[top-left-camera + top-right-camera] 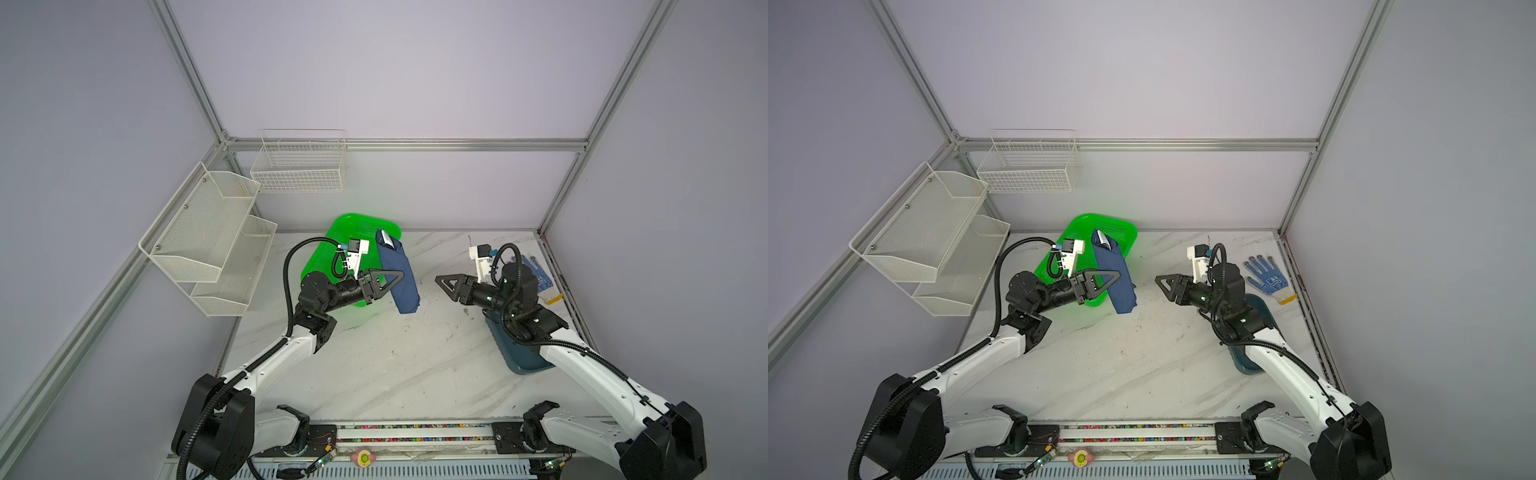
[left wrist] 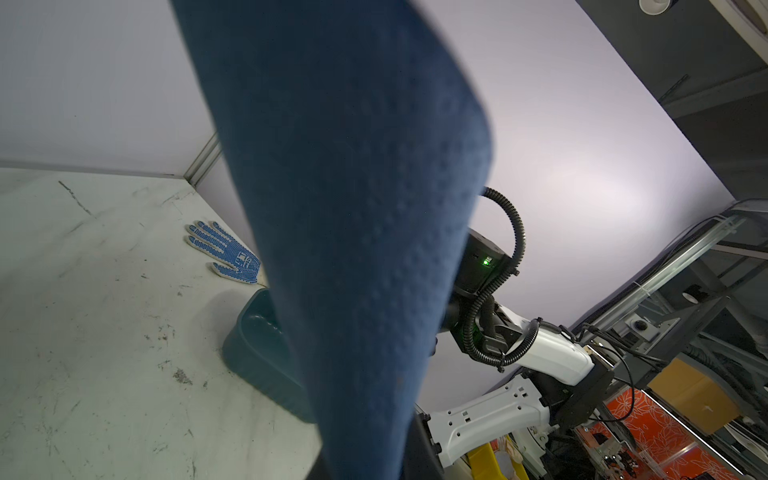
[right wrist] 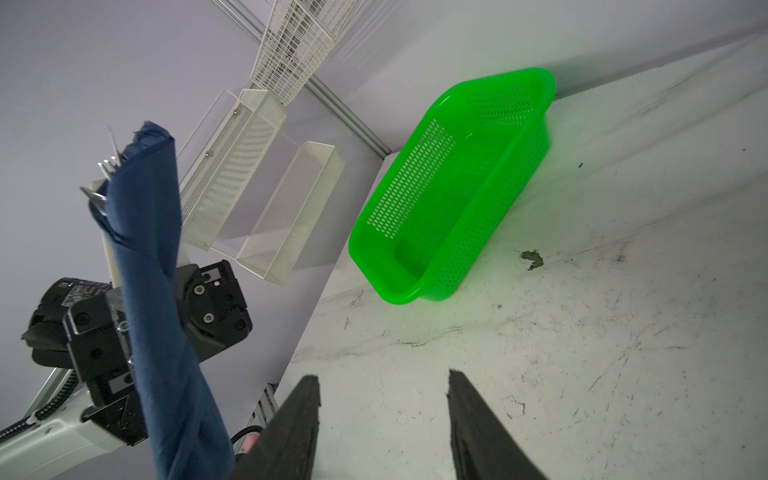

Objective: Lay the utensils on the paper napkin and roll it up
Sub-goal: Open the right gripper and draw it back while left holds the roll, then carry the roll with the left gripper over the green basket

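The dark blue paper napkin (image 1: 400, 270) is rolled into a long tube and is up in the air, tilted. Shiny tips of the utensils (image 3: 106, 166) poke out of its top end. The left gripper (image 1: 397, 277) is squeezed tight on the middle of the roll, just beside the green basket (image 3: 457, 187). The right gripper (image 3: 382, 419) has its fingers apart and holds nothing. It points at the roll but does not touch it. A blue-dotted glove (image 1: 1266, 276) and a dark teal tray (image 2: 257, 345) lie on the white table (image 1: 395, 365).

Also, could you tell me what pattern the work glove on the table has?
The white knit work glove has blue dots, seen best in a top view.
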